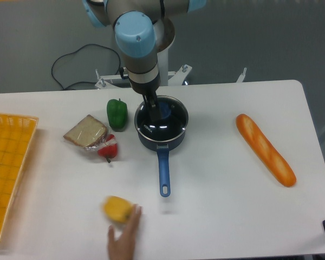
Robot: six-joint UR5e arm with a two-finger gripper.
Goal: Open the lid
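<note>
Your gripper [155, 110] sits at the lid's [170, 120] blue knob [163, 111], just 9 o'clock of it; whether the fingers have closed on it, I cannot tell.

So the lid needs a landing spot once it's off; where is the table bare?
Bare between the saucepan and the baguette, and along the front right. Crowded left of the pan: green pepper, sandwich, and a hand pushing the yellow pepper.
</note>
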